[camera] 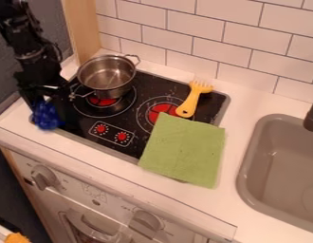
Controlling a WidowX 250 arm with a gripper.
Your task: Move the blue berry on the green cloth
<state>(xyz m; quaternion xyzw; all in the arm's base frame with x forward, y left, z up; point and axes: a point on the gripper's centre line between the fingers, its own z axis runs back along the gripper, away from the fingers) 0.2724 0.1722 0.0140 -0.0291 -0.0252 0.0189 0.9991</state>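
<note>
Blue berry, one: resting under the end effector, which is letting go of it at the stove's left corner. Green cloth, one: lying well apart (fork just beside). Grasp and carrying apparently done; releasing is under way.

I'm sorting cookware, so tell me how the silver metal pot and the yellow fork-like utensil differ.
The round silver metal pot is deep and hollow; the yellow fork-like utensil is slender and pronged. The pot stands upright, while the utensil lies down. Both rest at least partly on the black stovetop.
</note>
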